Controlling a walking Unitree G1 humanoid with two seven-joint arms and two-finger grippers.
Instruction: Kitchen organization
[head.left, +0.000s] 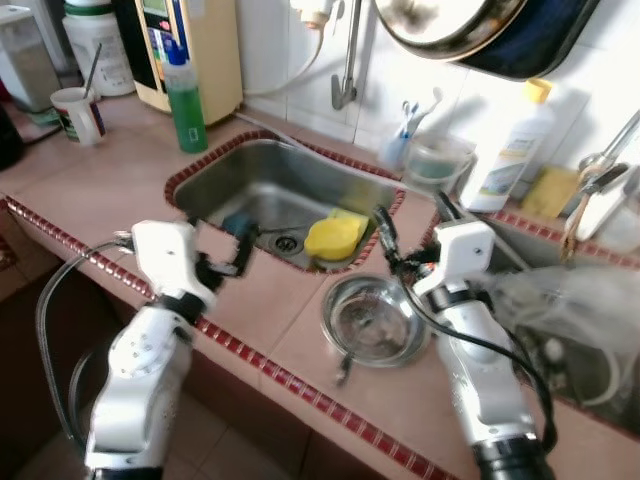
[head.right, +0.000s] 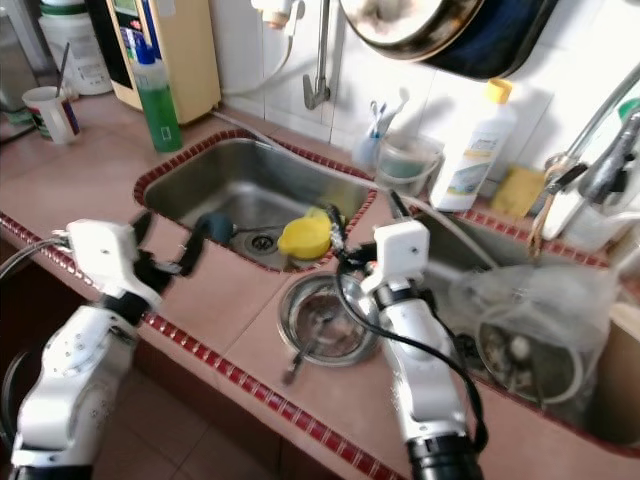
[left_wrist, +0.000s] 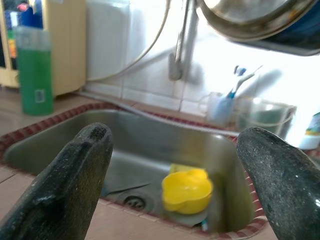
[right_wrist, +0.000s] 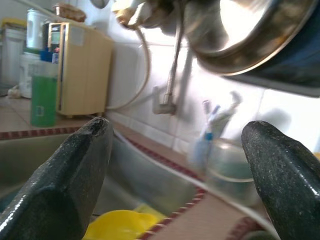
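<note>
head views: left gripper (head.left: 228, 245) and right gripper (head.left: 400, 235) hover above the sink (head.left: 230, 170) edge, a yellow bowl (head.left: 335, 237) inside it. wrist views: both grippers' fingers spread wide, empty, facing the yellow bowl.

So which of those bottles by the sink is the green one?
The green bottle with the blue cap, standing on the counter at the sink's far left corner beside the beige appliance. The other bottle, right of the sink, is white with a yellow cap.
</note>
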